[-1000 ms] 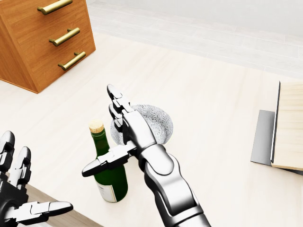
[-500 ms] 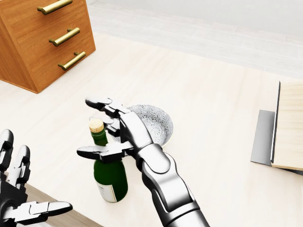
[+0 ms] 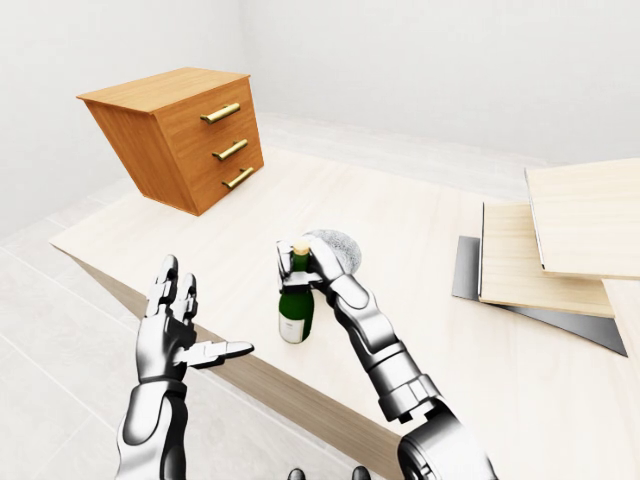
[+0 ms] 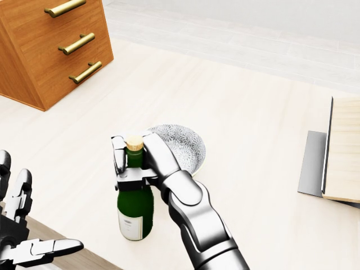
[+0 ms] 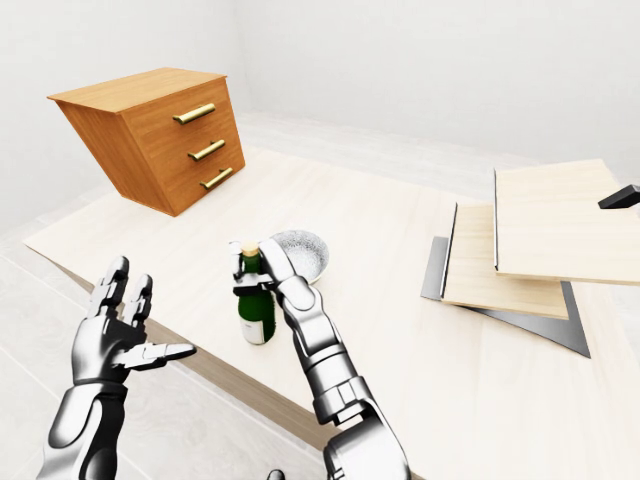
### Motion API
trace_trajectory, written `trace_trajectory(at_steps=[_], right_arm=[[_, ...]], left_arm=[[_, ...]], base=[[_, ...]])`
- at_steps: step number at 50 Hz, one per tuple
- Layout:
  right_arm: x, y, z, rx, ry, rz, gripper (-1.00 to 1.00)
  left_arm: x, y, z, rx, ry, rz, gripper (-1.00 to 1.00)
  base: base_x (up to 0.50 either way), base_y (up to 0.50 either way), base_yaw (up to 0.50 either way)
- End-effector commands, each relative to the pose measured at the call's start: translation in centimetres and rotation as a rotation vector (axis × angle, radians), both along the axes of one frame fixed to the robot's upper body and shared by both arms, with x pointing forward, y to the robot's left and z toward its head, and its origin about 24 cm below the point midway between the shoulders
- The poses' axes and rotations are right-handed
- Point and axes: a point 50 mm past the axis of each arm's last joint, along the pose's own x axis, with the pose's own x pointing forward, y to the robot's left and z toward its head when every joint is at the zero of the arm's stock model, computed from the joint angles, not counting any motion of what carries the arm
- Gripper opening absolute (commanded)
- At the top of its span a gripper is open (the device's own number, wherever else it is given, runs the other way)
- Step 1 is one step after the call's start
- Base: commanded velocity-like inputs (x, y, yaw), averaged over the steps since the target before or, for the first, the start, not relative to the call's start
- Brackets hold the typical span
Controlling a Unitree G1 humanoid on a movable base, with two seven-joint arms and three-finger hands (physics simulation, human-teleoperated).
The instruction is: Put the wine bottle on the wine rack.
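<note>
Where the left-eye view takes in the whole scene, the right robot hand [image 3: 305, 268] is wrapped round the neck of the wine bottle [image 3: 295, 312], which stands upright on the pale wooden surface [image 3: 420, 300]. A patterned bowl [image 3: 341, 250] sits just beyond that robot hand, toward the top of the view. Up and to the left of it stands a wooden drawer chest [image 3: 185, 135] with brass handles. Well off to its right, pale boards [image 3: 560, 240] lie stacked over a grey sheet [image 3: 560, 325]. The left robot hand [image 3: 172, 330] hangs off the surface's near edge, fingers spread wide and holding nothing.

In the head view, the right robot hand [image 4: 135, 163] shows its fingers [image 4: 119, 154] curled round the bottle neck just under the cork [image 4: 134, 143], with the thumb crossing the shoulder of the green glass. The bottle's label [image 4: 130, 226] sits low on the body, below the robot hand. The bowl's rim touches or nearly touches the back of that robot hand; which one cannot be told. The left robot hand [image 4: 25, 236] is at the bottom left corner, open.

The right-eye view shows the same grip from slightly farther right.
</note>
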Motion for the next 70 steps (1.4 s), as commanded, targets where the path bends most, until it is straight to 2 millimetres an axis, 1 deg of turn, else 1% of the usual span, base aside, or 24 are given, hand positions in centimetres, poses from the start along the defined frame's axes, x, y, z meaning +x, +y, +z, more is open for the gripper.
trace_trajectory(at_steps=[1, 8, 18, 23, 26, 28, 30, 32, 33, 37, 39, 40, 42, 47, 49, 52, 57, 62, 66, 67, 70], right_arm=[[-0.2, -0.1, 0.1, 0.013, 0.001, -0.037, -1.00], [-0.4, -0.3, -0.2, 0.005, -0.004, -0.043, -1.00], [-0.9, -1.0, 1.5, 0.051, -0.068, -0.070, -1.00], [-1.5, -2.2, 3.7, 0.095, -0.173, -0.103, -1.00], [-1.8, -2.6, 4.7, 0.113, -0.217, -0.115, -1.00], [-1.9, -2.7, 4.9, 0.116, -0.227, -0.115, -1.00], [-2.3, -3.0, 6.1, 0.135, -0.282, -0.122, -1.00], [-2.4, -3.0, 6.3, 0.137, -0.289, -0.123, -1.00], [-2.7, -3.2, 7.0, 0.153, -0.318, -0.125, -1.00], [-3.1, -3.7, 8.3, 0.195, -0.367, -0.135, -1.00], [-3.2, -3.8, 8.5, 0.198, -0.377, -0.137, -1.00], [-3.3, -4.1, 8.9, 0.226, -0.389, -0.144, -1.00], [-3.4, -4.3, 9.2, 0.250, -0.394, -0.143, -1.00], [-3.8, -5.2, 10.3, 0.325, -0.418, -0.161, -1.00], [-4.0, -5.6, 10.9, 0.385, -0.426, -0.161, -1.00], [-4.0, -6.1, 11.3, 0.406, -0.434, -0.173, -1.00], [-4.0, -7.5, 12.6, 0.459, -0.470, -0.218, -1.00], [-4.9, -9.2, 14.1, 0.537, -0.527, -0.263, -1.00], [-5.5, -10.3, 14.9, 0.568, -0.561, -0.295, -1.00], [-5.5, -10.3, 14.9, 0.569, -0.560, -0.295, -1.00], [-5.9, -11.4, 15.3, 0.587, -0.582, -0.323, -1.00]], left_arm=[[0.0, 0.0, -0.1, -0.002, 0.001, -0.002, 1.00], [0.1, -0.2, 0.0, -0.002, -0.001, -0.004, 1.00], [0.1, -0.7, -0.5, -0.008, 0.021, -0.023, 1.00], [0.2, -0.7, -0.5, -0.009, 0.020, -0.023, 1.00], [0.2, -0.7, -0.5, -0.008, 0.020, -0.023, 1.00], [0.2, -0.7, -0.5, -0.008, 0.021, -0.023, 1.00], [0.0, -0.8, -0.5, -0.005, 0.022, -0.025, 1.00], [0.0, -0.8, -0.5, -0.005, 0.020, -0.026, 1.00], [-0.1, -0.8, -0.4, -0.004, 0.015, -0.026, 1.00], [0.0, -0.8, -0.2, -0.004, 0.007, -0.025, 1.00], [0.0, -0.8, -0.2, -0.003, 0.006, -0.025, 1.00], [0.0, -0.8, -0.1, -0.003, 0.002, -0.025, 1.00], [0.0, -0.8, 0.0, -0.003, -0.002, -0.025, 1.00], [0.0, -0.7, 0.3, -0.001, -0.015, -0.022, 1.00], [0.0, -0.7, 0.4, -0.002, -0.019, -0.021, 1.00], [0.0, -0.7, 0.5, -0.001, -0.024, -0.021, 1.00], [-0.1, -0.7, 0.8, 0.000, -0.034, -0.019, 1.00], [0.0, -0.7, 0.5, -0.001, -0.024, -0.021, 1.00], [0.0, -0.8, 0.5, -0.001, -0.022, -0.023, 1.00], [0.0, -0.8, 0.5, -0.001, -0.022, -0.023, 1.00], [0.0, -0.9, 0.5, -0.001, -0.023, -0.026, 1.00]], base=[[0.00, 0.00, 0.00], [0.00, 0.00, 0.00], [0.00, 0.00, 0.00], [0.00, 0.00, 0.00], [0.00, 0.00, 0.00], [0.00, 0.00, 0.00], [0.00, 0.00, 0.00], [0.00, 0.00, 0.00], [0.00, 0.00, 0.00], [0.00, 0.00, 0.00], [0.00, 0.00, 0.00], [0.00, 0.00, 0.00], [0.00, 0.00, 0.00], [0.00, 0.00, 0.00], [0.00, 0.00, 0.00], [0.00, 0.00, 0.00], [0.00, 0.00, 0.00], [0.00, 0.00, 0.00], [0.00, 0.00, 0.00], [0.00, 0.00, 0.00], [0.00, 0.00, 0.00]])
